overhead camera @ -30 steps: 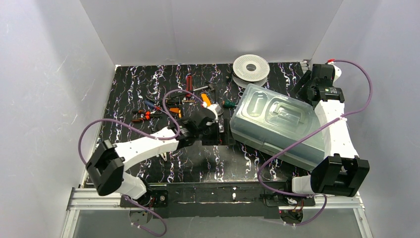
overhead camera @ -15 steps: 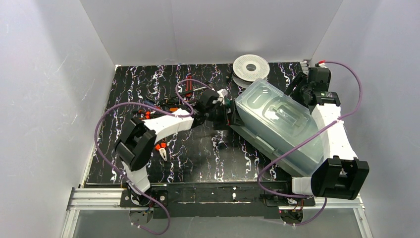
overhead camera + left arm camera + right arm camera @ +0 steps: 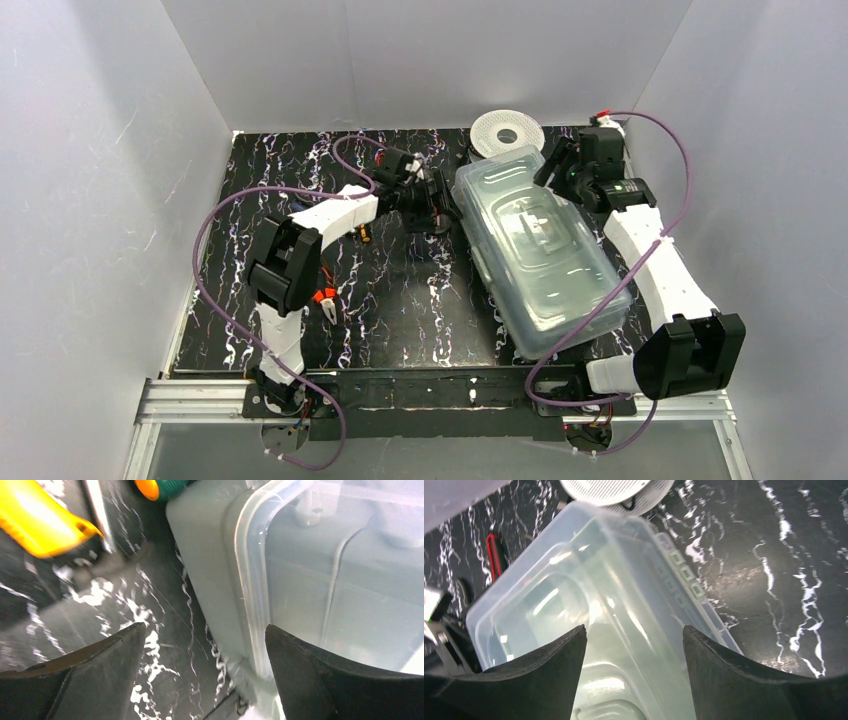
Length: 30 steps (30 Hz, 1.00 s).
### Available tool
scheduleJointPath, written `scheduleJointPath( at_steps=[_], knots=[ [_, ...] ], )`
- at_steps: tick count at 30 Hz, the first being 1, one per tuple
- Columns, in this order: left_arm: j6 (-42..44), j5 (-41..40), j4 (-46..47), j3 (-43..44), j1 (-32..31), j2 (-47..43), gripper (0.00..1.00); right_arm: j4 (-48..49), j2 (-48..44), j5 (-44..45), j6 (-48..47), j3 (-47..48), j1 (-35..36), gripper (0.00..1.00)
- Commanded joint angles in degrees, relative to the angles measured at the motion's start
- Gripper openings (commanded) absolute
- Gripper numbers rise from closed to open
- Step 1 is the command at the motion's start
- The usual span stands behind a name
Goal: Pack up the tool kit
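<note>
The pale-green box with its clear lid [image 3: 540, 250] lies at centre right, its long side running front to back. My left gripper [image 3: 445, 200] is open at the box's far left corner. In the left wrist view the gripper [image 3: 204, 630] has one finger over the table and the other over the lid rim [image 3: 248, 580]. My right gripper [image 3: 556, 170] hangs open over the box's far end, and the right wrist view shows the gripper [image 3: 634, 630] empty above the lid [image 3: 589, 605]. Orange pliers [image 3: 322, 297] lie by the left arm. An orange handle [image 3: 40, 525] and a green screwdriver [image 3: 160, 486] lie close by.
A white round spool [image 3: 507, 132] stands at the back, just behind the box, and the spool [image 3: 609, 490] shows again in the right wrist view. A red tool [image 3: 493, 555] lies left of the box. My left arm covers most of the loose tools. White walls close in three sides.
The box has turned to lie more front to back and shifted left. My left gripper has shifted slightly back to its far left corner. My right gripper has moved left.
</note>
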Motion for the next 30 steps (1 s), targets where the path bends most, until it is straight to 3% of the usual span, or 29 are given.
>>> scheduleJointPath(
  at_steps=[1, 10, 16, 19, 24, 30],
  knots=[
    [-0.34, -1.8, 4.26, 6.43, 1.46, 0.55, 0.91, -8.87, 5.33, -15.27, 6.73, 1.56, 10.8, 0.76],
    [4.07, -2.92, -1.05, 5.75, 4.49, -4.96, 0.91, -9.99, 8.18, -13.66, 4.9, 7.07, 12.55, 0.77],
    [4.51, -4.03, -1.37, -4.1, 4.5, -16.24, 0.93, -15.98, 4.14, -2.89, 0.27, 8.72, 12.47, 0.83],
    [4.45, -5.45, -2.93, -10.29, 4.7, -23.68, 0.97, -16.52, 0.53, -2.13, -4.39, 5.73, 12.32, 0.86],
    [0.61, 0.78, 0.88, -20.74, 5.49, -31.02, 0.98, -17.25, -4.21, -3.49, -6.13, -0.03, 12.02, 0.88],
    [-5.16, 10.96, 13.39, -30.06, 5.67, -29.45, 0.98, -16.4, -5.79, -7.04, -4.44, -6.81, 11.32, 0.84]
  ],
)
